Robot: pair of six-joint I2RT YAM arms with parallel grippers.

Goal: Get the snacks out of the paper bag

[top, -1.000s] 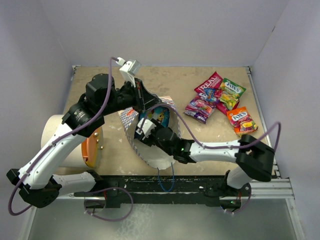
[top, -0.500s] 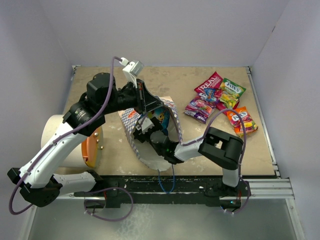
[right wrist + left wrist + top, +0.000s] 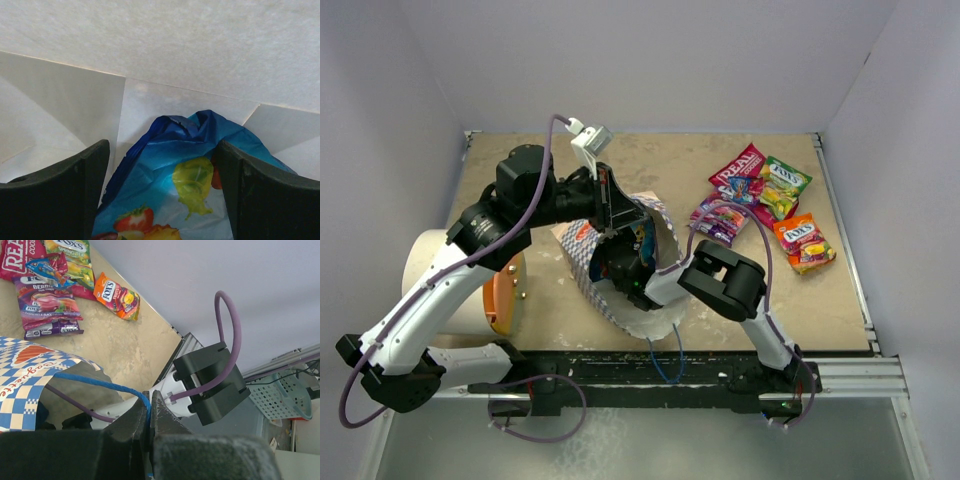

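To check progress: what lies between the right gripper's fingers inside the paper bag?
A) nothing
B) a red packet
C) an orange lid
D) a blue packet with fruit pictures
D: the right wrist view shows a blue packet with printed fruit between the fingers of the open right gripper, inside the white paper bag.

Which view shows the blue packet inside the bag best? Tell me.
Right wrist: the packet lies large between the open jaws. Top shows only a sliver in the bag mouth; left wrist shows none of it.
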